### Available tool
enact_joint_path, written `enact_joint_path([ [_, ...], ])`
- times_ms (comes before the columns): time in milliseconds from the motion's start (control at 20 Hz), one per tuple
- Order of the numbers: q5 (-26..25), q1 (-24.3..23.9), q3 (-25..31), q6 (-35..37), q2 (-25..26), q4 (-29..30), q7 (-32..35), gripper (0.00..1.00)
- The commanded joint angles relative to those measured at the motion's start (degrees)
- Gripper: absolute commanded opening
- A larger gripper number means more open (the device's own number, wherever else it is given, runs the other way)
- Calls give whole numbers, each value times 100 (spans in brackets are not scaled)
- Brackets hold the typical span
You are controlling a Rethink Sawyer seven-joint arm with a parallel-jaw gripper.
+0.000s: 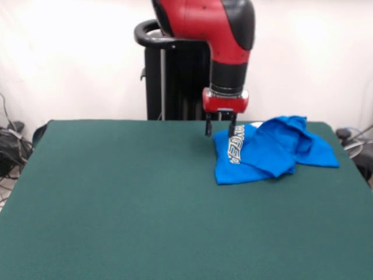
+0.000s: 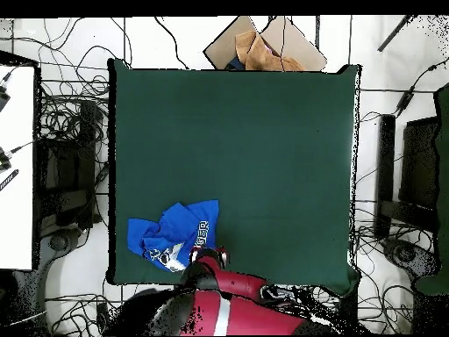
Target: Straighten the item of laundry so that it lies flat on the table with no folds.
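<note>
Green table (image 1: pixel 116 204) is what fills our foreground, with the blue shirt (image 1: pixel 268 153) crumpled near the far corner by the robot's base, its lettering folded over. Our gripper (image 1: pixel 220 129) hangs with fingers spread at the shirt's far edge, holding nothing. We'd pinch that edge low and drag it outward over bare felt so the folds open.

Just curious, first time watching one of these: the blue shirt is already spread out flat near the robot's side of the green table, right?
Not flat. The front view shows the blue shirt crumpled and folded over itself. It does lie near the robot's side of the green table.
</note>
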Motion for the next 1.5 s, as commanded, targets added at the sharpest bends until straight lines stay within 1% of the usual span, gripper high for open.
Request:
enact_joint_path([
  [50, -102, -106, 822, -459, 728, -490, 1402, 100],
  [200, -100, -36, 730, -776, 968, -628, 1429, 100],
  [400, -18, 108, 552, -1013, 1053, -686, 1401, 100],
  [450, -9, 119, 534, -1074, 1048, -674, 1343, 0],
  [550, 27, 174, 479, -1110, 1024, -654, 1342, 0],
  [600, 144, 254, 400, -1049, 965, -616, 1323, 0],
  [750, 214, 301, 213, -626, 273, -188, 1187, 0],
  [850, -53, 56, 290, -207, -262, 48, 1009, 0],
  [1000, -463, -517, 831, 487, -1049, 346, 824, 0],
  [1050, -470, -700, 1043, 718, -1293, 464, 867, 0],
  [1150, -330, -691, 968, 1157, -1778, 456, 796, 0],
  [1200, -254, -679, 890, 1369, -1913, 384, 747, 0],
  [1250, -219, -546, 637, 1403, -1990, 251, 672, 0],
  [1300, -216, -517, 502, 1449, -2004, 143, 627, 0],
  [1350, -229, -406, 253, 1379, -1981, 6, 576, 0],
  [1450, -436, -471, 49, 1210, -1909, -172, 505, 0],
  [1500, -603, -661, 131, 1142, -1839, -207, 478, 0],
])
